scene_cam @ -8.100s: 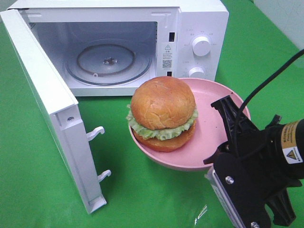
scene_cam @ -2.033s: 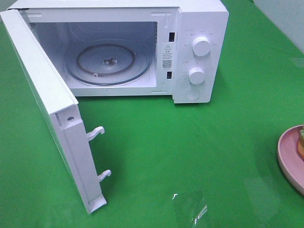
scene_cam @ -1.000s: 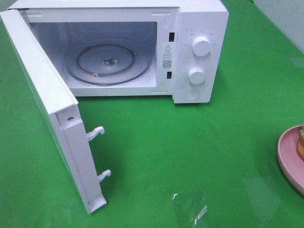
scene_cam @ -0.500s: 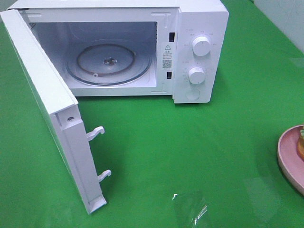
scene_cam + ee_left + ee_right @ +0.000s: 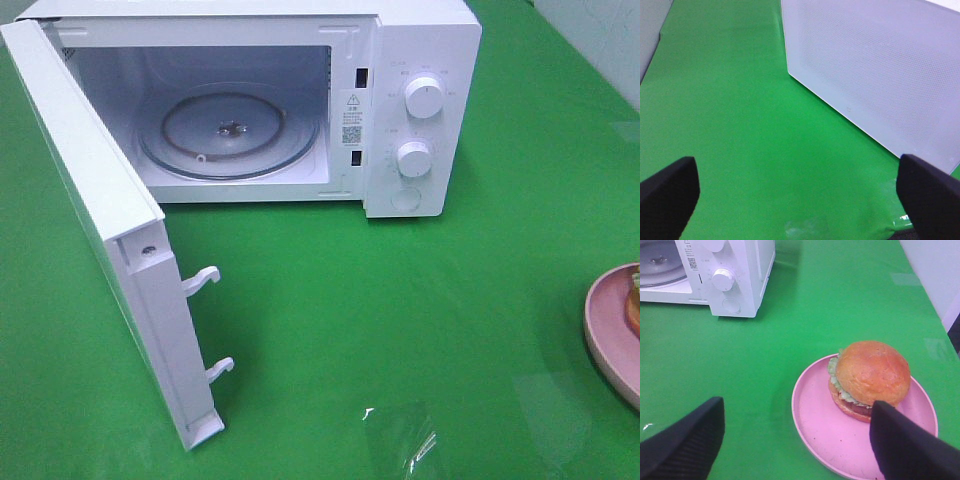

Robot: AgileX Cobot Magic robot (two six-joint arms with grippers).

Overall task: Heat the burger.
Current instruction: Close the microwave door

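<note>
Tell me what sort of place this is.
Probably a staged kitchen test bench, not a real kitchen: a white microwave with its door open, a burger on a pink plate, and a green table cover.

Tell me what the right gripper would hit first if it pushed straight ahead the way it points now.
Most likely the pink plate and then the burger on it: both sit between the open right gripper's fingers, just ahead. Depth is hard to judge, so it might strike the green table first.

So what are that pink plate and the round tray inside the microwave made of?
The pink plate looks like matte plastic or melamine: even color, soft sheen, faint specks. The round tray in the microwave looks like clear glass: the hub beneath shows through, and its rim glints.
</note>
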